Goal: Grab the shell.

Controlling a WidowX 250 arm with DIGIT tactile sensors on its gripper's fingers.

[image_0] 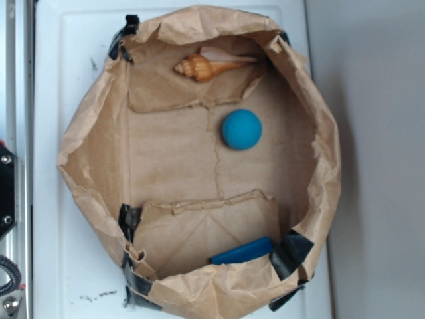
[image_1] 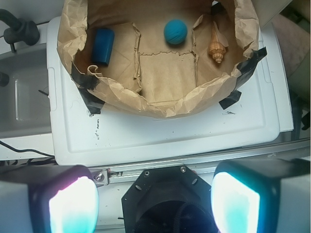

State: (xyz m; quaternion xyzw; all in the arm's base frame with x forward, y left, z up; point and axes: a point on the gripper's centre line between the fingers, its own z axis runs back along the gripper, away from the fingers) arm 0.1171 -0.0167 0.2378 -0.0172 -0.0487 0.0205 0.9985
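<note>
Small orange-tan spiral sea shell (image_0: 211, 66) (image_1: 216, 47) lying on its side at the 12 o'clock edge of the floor of a crumpled brown paper bag tray (image_0: 86, 159) (image_1: 160, 104), in the exterior view. A round blue ball (image_0: 241, 129) (image_1: 175, 32) sits near it toward the centre. A flat blue block (image_0: 242, 251) (image_1: 102, 45) rests at 5 o'clock. The tray stands on a white bench (image_0: 60, 86) (image_1: 160, 136). End effector (image_1: 154, 204): fingers spread wide, holding nothing, well apart from the tray.

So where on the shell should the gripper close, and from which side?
On the knobbly thick spire of the shell, probably from straight above. It lies flat near the paper bag's wall, apart from the blue ball; its thin point offers little hold. The gripper is open.
</note>
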